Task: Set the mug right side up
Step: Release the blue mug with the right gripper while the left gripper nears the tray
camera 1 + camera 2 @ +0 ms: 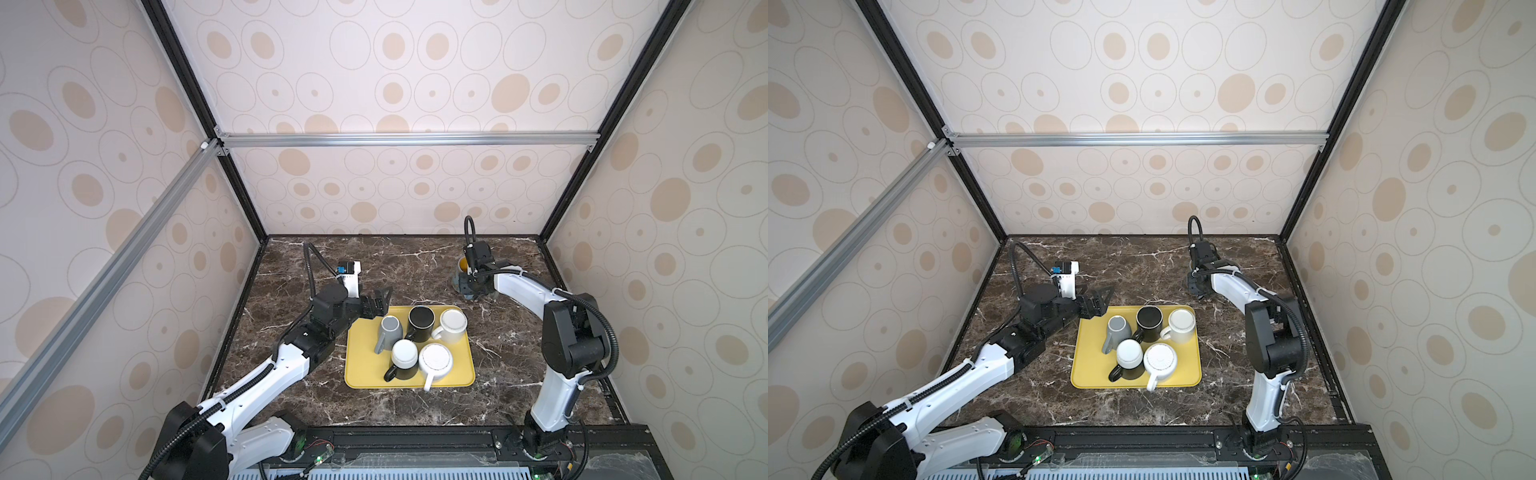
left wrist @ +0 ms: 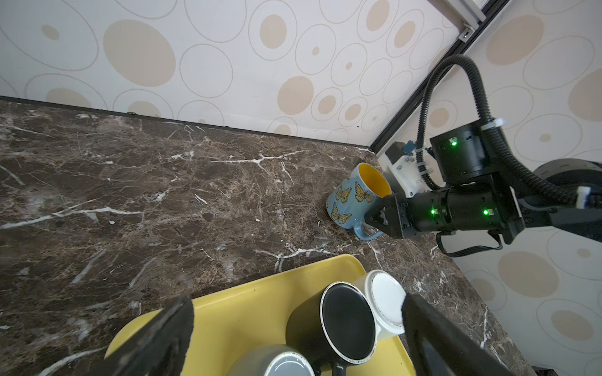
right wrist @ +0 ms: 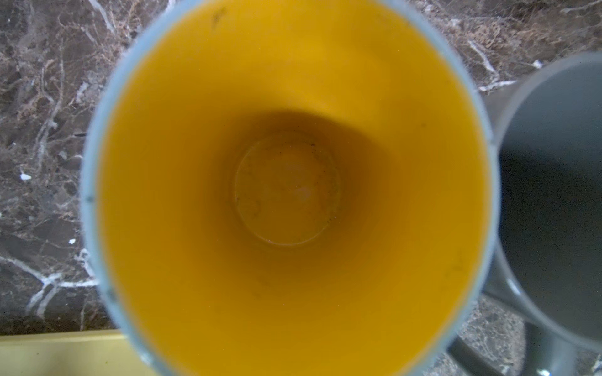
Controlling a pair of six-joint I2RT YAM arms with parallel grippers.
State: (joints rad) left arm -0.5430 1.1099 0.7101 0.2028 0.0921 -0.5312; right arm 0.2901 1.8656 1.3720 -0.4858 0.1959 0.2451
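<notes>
The blue butterfly-print ceramic mug point(image 2: 355, 198) stands mouth-up and about level at the far right of the dark marble table point(image 2: 163, 195), the right claw point(image 2: 374, 221) clenched at its handle side and the left claw point(image 2: 296, 309) released.

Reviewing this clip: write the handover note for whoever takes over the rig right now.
Left hand: open, empty, over the far left corner of the yellow tray.
Right hand: shut on the butterfly mug, off the tray near the table's back right.
Done: that mug is mouth up and about level.
Left: let go of it. Five other mugs sit on the tray, most apparently base up.
</notes>
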